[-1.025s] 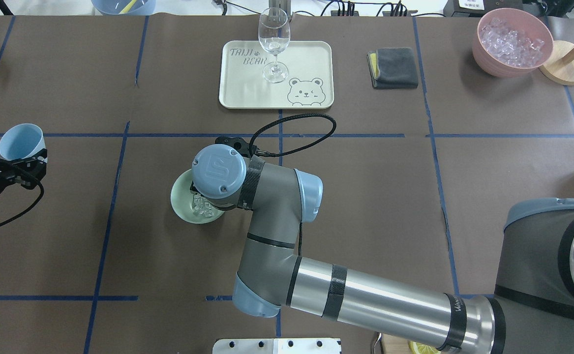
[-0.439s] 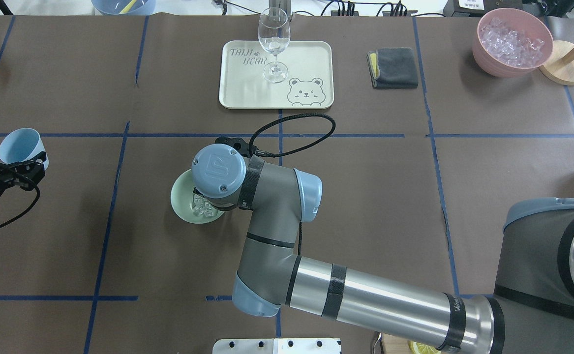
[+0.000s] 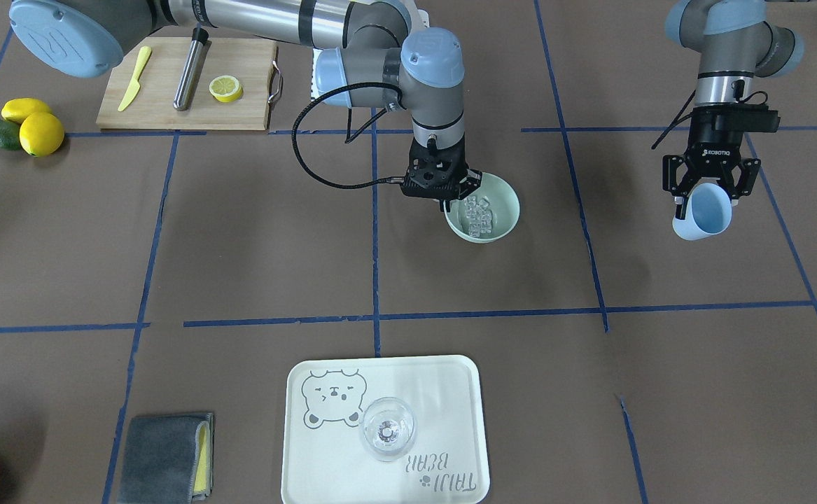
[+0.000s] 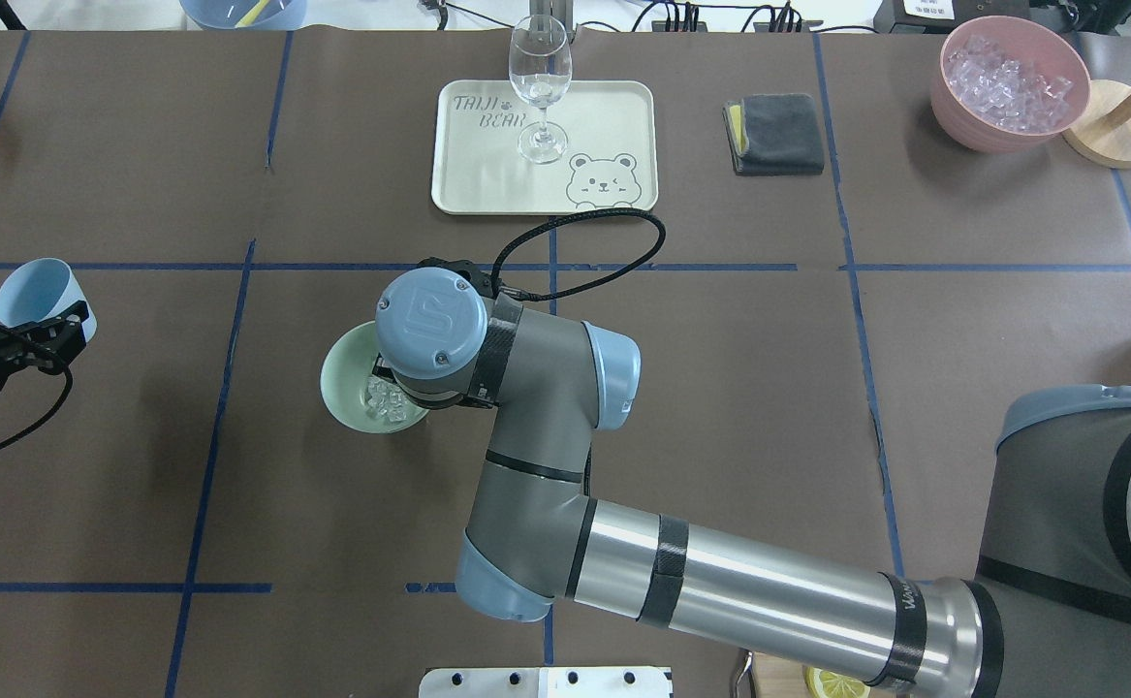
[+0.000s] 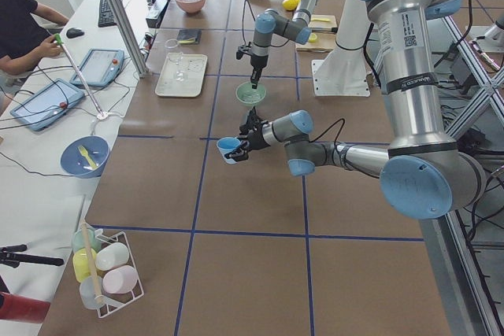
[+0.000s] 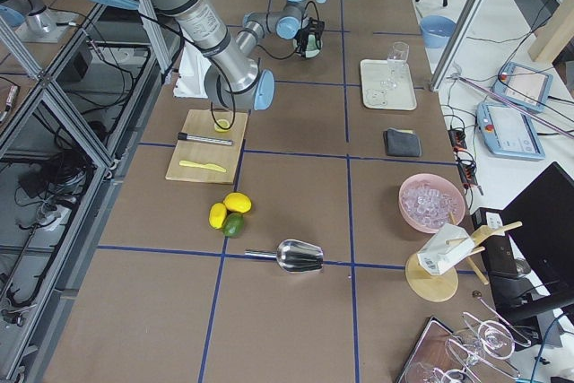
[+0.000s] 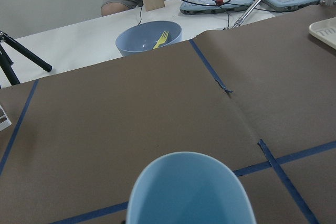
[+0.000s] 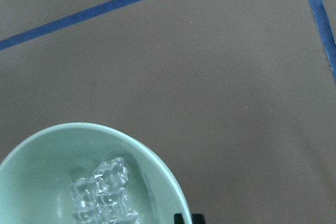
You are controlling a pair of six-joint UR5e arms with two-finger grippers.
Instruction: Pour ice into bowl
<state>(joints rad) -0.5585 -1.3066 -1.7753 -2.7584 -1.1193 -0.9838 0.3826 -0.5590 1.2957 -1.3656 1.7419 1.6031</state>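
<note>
- The right tool (image 3: 449, 203) is closed on the rim of the bowl (image 4: 342, 388). One finger is outside the wall and the other is inside, at the bowl's 3 o'clock edge in the overhead view.
- The bowl sits at about 9 o'clock from the middle of the table (image 4: 739, 388), partly hidden under the right arm's wrist in the overhead view. Whether its base touches the table cannot be told.
- The ice (image 4: 383, 402) lies inside the bowl as a small heap of clear cubes. It is on the side nearest the gripping fingers, and the right wrist view shows the cubes close to the rim.
- The left tool (image 3: 704, 199) is closed around the light blue cup (image 3: 703, 215), one finger on each side of it.
- The cup is tilted, with its mouth facing up. It is well apart from the bowl, roughly at the bowl's 9 o'clock in the overhead view.
- A tray (image 4: 613, 116) with a wine glass (image 4: 540, 78) standing on it lies at about 1 o'clock from the bowl.
- A grey cloth (image 4: 776, 133) lies at 3 o'clock from the tray. Further along in the same direction, a pink container (image 4: 962, 131) stands near the table's far corner.
</note>
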